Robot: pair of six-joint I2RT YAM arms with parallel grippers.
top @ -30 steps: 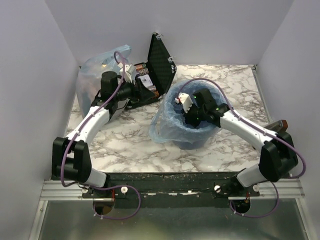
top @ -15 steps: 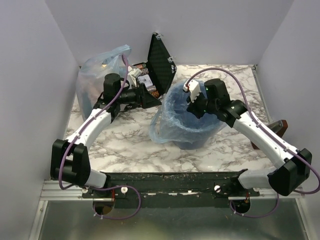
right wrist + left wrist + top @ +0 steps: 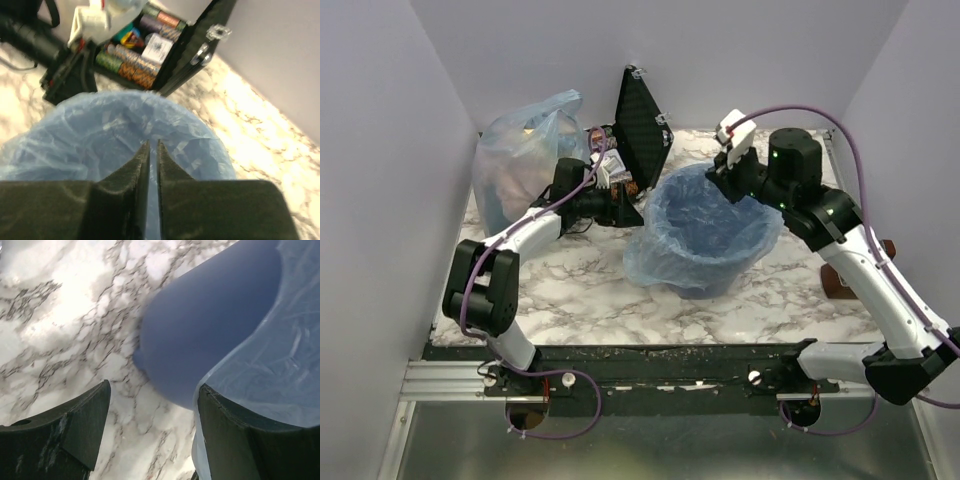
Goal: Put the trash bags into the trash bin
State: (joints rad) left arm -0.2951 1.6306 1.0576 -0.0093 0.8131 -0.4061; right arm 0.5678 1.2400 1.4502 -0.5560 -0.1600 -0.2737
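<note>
Since a second ago the right gripper [image 3: 149, 145] has risen out of the bucket [image 3: 708, 286] to its far rim, and the left gripper [image 3: 154, 385] has moved down a little between the poker-chip case [image 3: 642, 118] and the bucket's left side. The trash bag [image 3: 712, 222], thin crinkly light-blue film, lines the bucket. Its mouth is folded over the rim and a loose skirt hangs down the left wall. The bucket itself is round, tapered, smooth solid blue plastic, standing upright.

At the far rim the right gripper's jaws are pressed almost together, with only a sliver between them; whether film is caught there I cannot tell. The left gripper's jaws are spread wide, framing the bucket's wall and the bag's hanging edge.

Behind and left of the bucket the black case stands open, with rows of coloured chips inside. Farther left sits a bulging clear bag [image 3: 520, 160]. Everything rests on a glossy white marble tabletop [image 3: 570, 285] with grey veins, enclosed by plain pale walls [image 3: 410, 120].
</note>
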